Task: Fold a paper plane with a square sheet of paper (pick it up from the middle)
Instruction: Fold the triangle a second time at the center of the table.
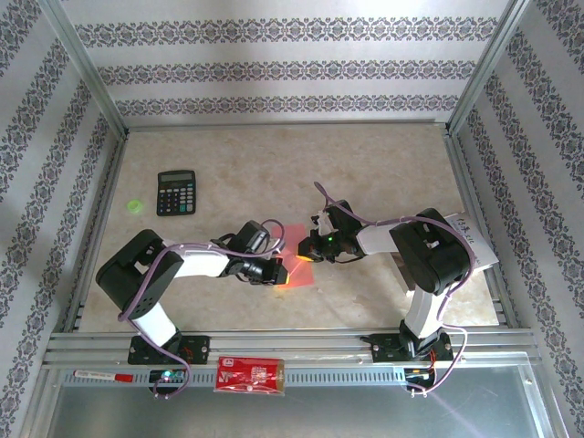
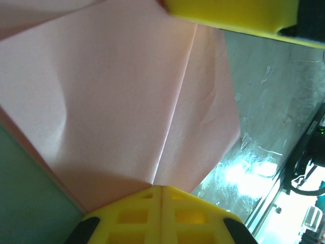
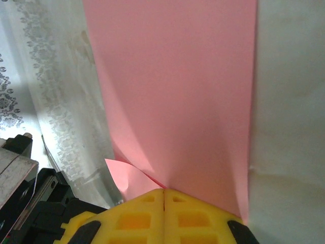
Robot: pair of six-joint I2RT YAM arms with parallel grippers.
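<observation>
The square sheet of paper (image 1: 298, 263) is pink-red and held just above the table's middle, between the two arms. In the left wrist view the sheet (image 2: 117, 96) shows a straight crease running down into the seam of my left gripper (image 2: 161, 189), whose yellow fingers are shut on its edge. One yellow finger of the right gripper (image 2: 233, 15) shows at the top right of that view. In the right wrist view the sheet (image 3: 177, 91) hangs ahead with a small curled flap at lower left, and my right gripper (image 3: 164, 192) is shut on its near edge. From above, the left gripper (image 1: 276, 271) and right gripper (image 1: 307, 247) almost meet.
A black calculator (image 1: 176, 192) and a small green disc (image 1: 136, 206) lie at the back left. A white printed leaflet (image 1: 476, 245) lies by the right arm. A red printed packet (image 1: 249, 374) and a marker (image 1: 105, 375) rest on the front metal rail.
</observation>
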